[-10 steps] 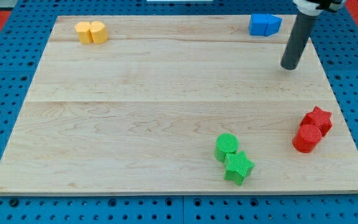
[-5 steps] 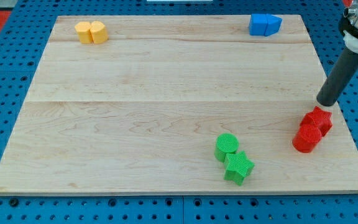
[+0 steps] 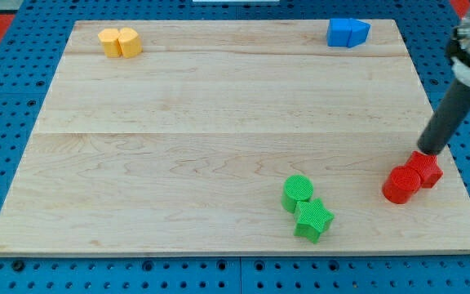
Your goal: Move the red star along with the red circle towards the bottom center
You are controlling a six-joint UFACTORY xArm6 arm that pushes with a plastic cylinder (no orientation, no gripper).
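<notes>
On board (image 3: 219, 122), my tip (image 3: 432, 150) leans touching red star (image 3: 427, 169).

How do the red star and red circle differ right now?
The red star has points; the red circle is a round cylinder. The star sits toward the view's upper right of the pair, the circle lower left. My tip is at the star's top edge, clear of the circle. Both are red, side by side and apparently touching.

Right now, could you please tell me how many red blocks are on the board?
2: the red circle and the red star touch near the view's right edge, my tip against the star's top. None seems hidden.
</notes>
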